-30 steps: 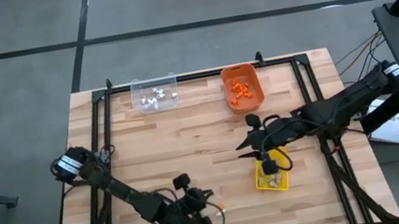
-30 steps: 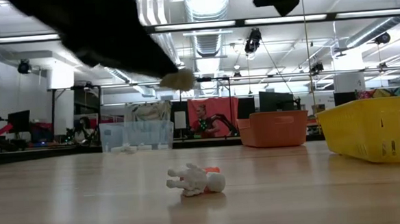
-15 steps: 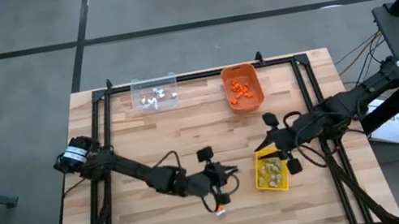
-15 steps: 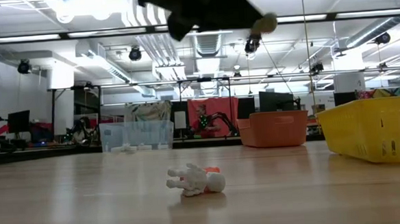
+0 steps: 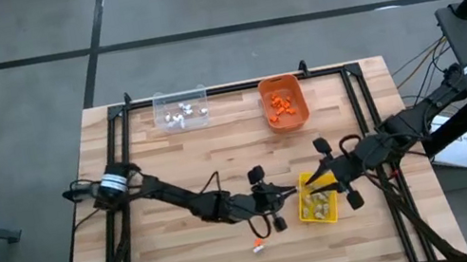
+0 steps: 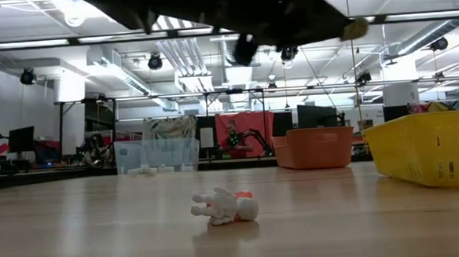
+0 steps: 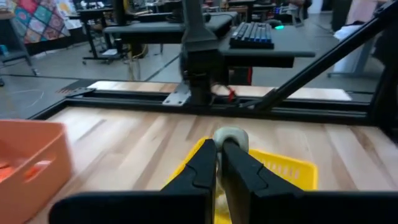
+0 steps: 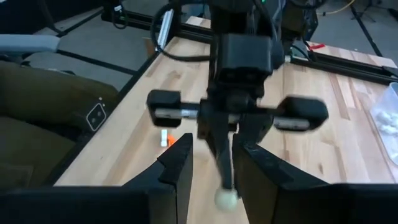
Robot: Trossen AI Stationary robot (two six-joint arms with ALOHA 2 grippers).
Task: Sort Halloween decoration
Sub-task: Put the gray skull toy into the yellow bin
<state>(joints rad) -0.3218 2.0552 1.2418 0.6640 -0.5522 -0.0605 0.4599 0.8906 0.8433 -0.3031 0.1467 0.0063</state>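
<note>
My left gripper (image 5: 290, 200) reaches across the table to the left rim of the yellow bin (image 5: 318, 203) and is shut on a small round tan-grey trinket (image 7: 231, 138), which also shows in the low view (image 6: 356, 29). My right gripper (image 5: 321, 178) hovers open over the same bin, facing the left one, with nothing between its fingers (image 8: 180, 165). A white trinket and an orange trinket (image 6: 226, 207) lie together on the table near the front edge (image 5: 256, 244). My left gripper pinches the tan-grey trinket (image 8: 225, 198) between its two fingertips (image 7: 208, 155), at their free ends. The fingers come nearly level from the table's left. The trinket is lifted clear, above the yellow bin's left rim.
A clear bin (image 5: 182, 111) with white trinkets and an orange bin (image 5: 284, 105) with orange trinkets stand at the far edge. The yellow bin holds tan-grey pieces. Black frame rails (image 5: 117, 151) run along the table's sides.
My left gripper has swung from the near edge toward the table's right and far side, up to the yellow bin, tipping from downward to nearly level, still shut on the tan-grey trinket. My right gripper has drawn back toward the right edge, still open.
</note>
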